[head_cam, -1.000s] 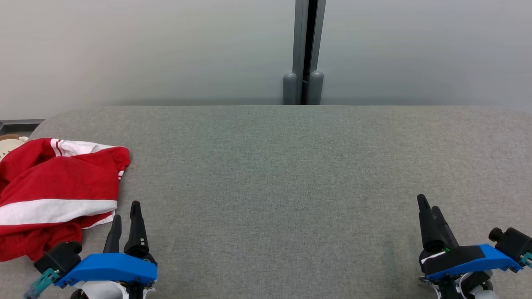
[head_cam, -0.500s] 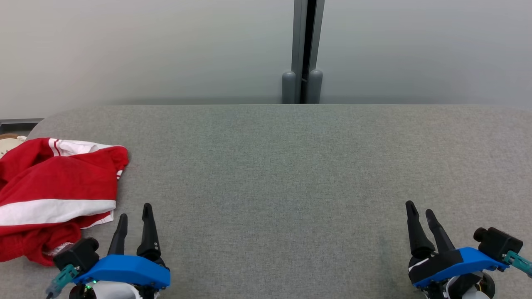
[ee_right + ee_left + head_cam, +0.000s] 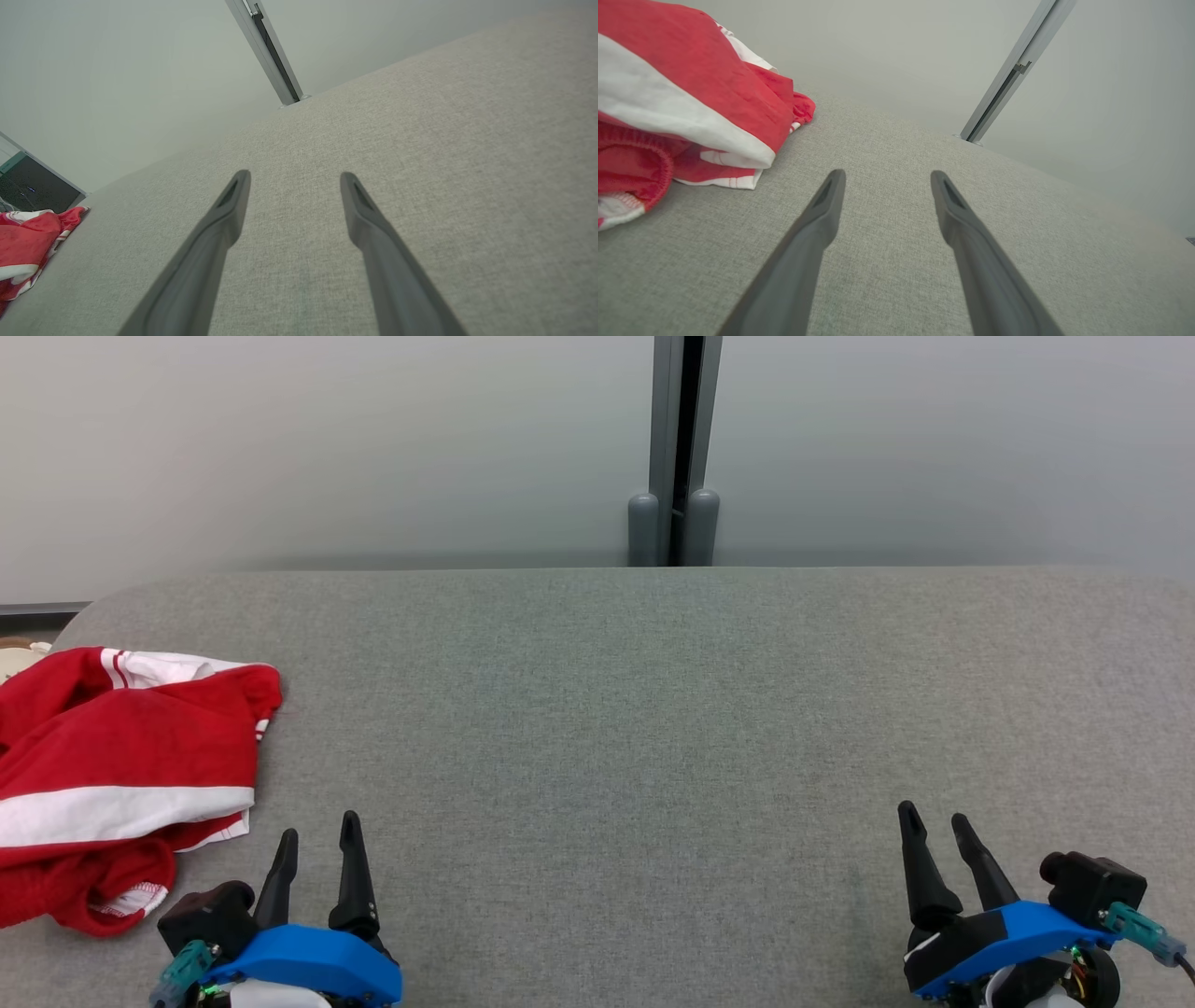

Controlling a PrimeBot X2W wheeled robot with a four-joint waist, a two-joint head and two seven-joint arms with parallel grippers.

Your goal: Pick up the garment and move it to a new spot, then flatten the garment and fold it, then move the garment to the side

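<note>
Grey woven tabletop [image 3: 597, 709] with rounded far corners. Pale wall panels [image 3: 327, 448] stand behind it, joined by a grey metal post [image 3: 674, 448].

Left pincer [image 3: 318, 826]: fingers spread, nothing between them. It sits low at the near left of the head view, tips pointing away across the weave. In the left wrist view both fingers [image 3: 822, 219] lie over bare grey cloth, with the garment's nearest fold off to their left and a clear gap between.

Right pincer [image 3: 932, 814]: fingers spread likewise, holding nothing. It is at the near right over bare tabletop, well apart from the garment.

Garment [image 3: 121, 747]: red with white bands, in a crumpled heap at the tabletop's left end. It runs past the left edge of the head view and lies near the left pincer without touching it.

What each view adds:
- Head view: both pincers together on their blue housings, plus a pale rounded object [image 3: 14, 658] behind the garment, too cropped to identify.
- Left wrist view: the garment up close, with a wide white band over red cloth, a gathered red hem [image 3: 640, 163] and a thin striped edge beneath.
- Right wrist view: the garment [image 3: 28, 238] is small at the far left, and a dark panel [image 3: 37, 186] stands beyond the tabletop's end.
</note>
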